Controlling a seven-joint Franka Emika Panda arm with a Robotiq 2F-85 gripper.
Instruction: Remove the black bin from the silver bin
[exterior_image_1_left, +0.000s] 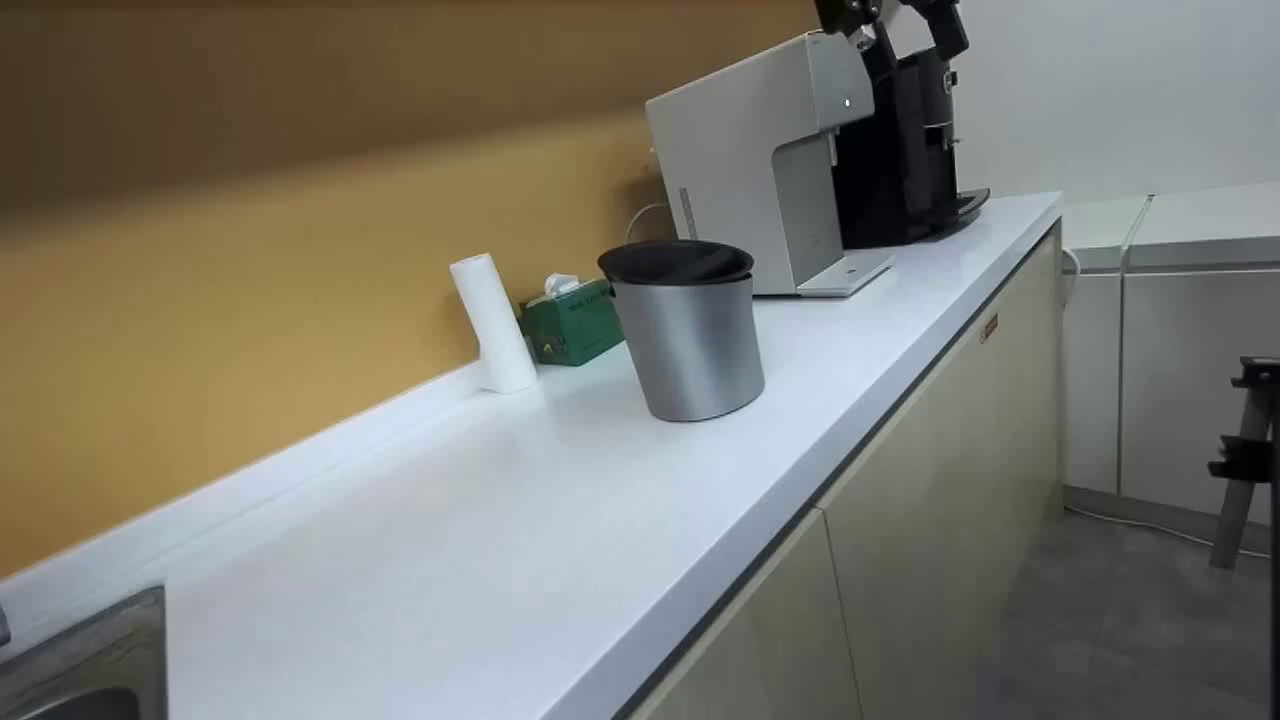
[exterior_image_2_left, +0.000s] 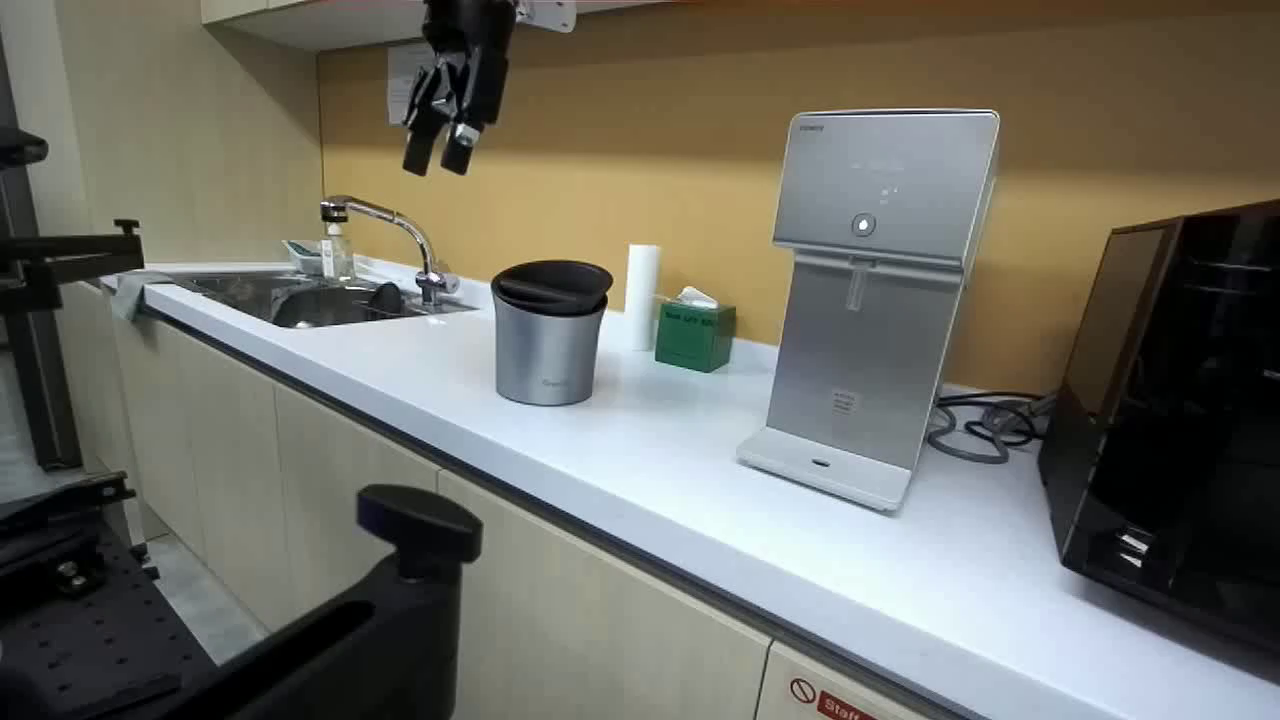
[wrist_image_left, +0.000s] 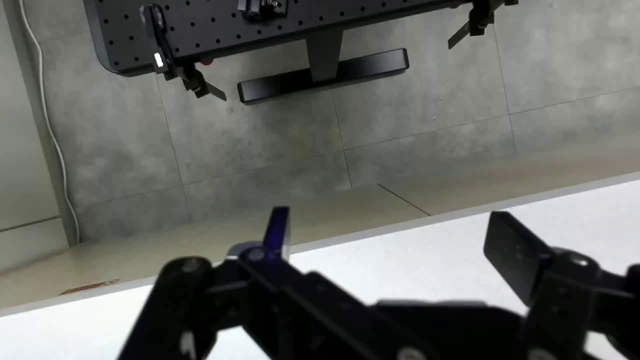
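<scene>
The silver bin (exterior_image_1_left: 690, 350) stands upright on the white counter in both exterior views. The black bin (exterior_image_1_left: 675, 262) sits inside it; its flared rim (exterior_image_2_left: 555, 285) sticks out above the silver edge and looks slightly tilted. Most of its body is hidden inside the silver bin. My gripper (exterior_image_2_left: 437, 163) hangs in the air, well above the counter and higher than the bins, to their left in that exterior view. In the wrist view my gripper (wrist_image_left: 390, 217) has its fingers wide apart with nothing between them. Neither bin shows in the wrist view.
A white paper roll (exterior_image_2_left: 642, 298) and a green tissue box (exterior_image_2_left: 695, 335) stand behind the bins. A silver-white dispenser (exterior_image_2_left: 865, 340) and a black machine (exterior_image_2_left: 1180, 400) stand along the counter. A sink with a faucet (exterior_image_2_left: 425, 255) is at the far end. The counter's front edge (wrist_image_left: 390, 232) crosses the wrist view.
</scene>
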